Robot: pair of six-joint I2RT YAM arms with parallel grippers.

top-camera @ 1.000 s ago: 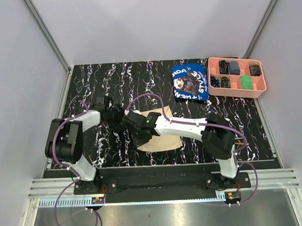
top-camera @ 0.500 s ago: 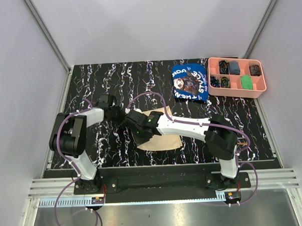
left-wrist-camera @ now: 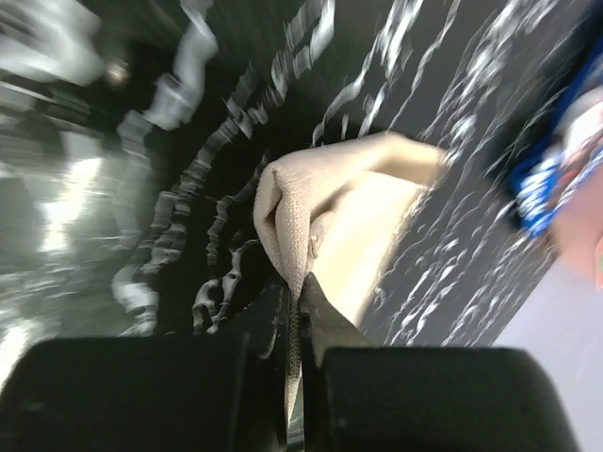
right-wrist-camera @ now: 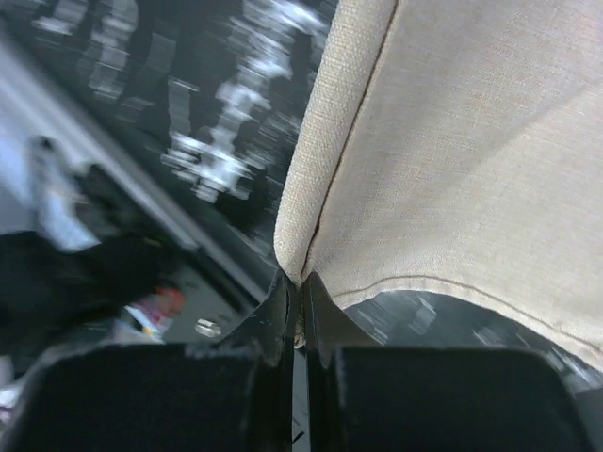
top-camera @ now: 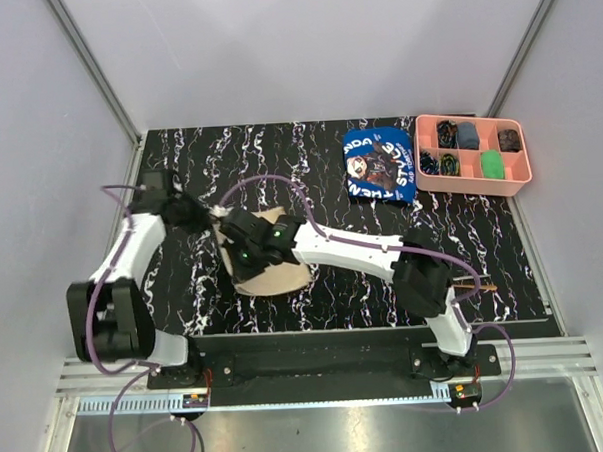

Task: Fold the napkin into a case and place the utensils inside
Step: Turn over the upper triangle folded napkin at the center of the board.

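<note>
The beige napkin is held up by its left edge above the black marbled table, left of centre, partly under my right arm. At its far left corner my left gripper is shut on a bunched edge of the cloth, which runs between the jaws. My right gripper is shut on the near left corner; in the right wrist view the napkin spreads away from the closed jaws. Thin wooden sticks, perhaps the utensils, poke out beside the right arm's elbow and are mostly hidden.
A blue printed cloth lies at the back right, next to a pink compartment tray holding small items. The metal rail of the near table edge runs below both arm bases. Grey walls close in the sides.
Both arms swung left and the napkin shifted left with them. The left gripper, open a second ago, closed on the napkin's edge. The right gripper stayed shut on its corner.
</note>
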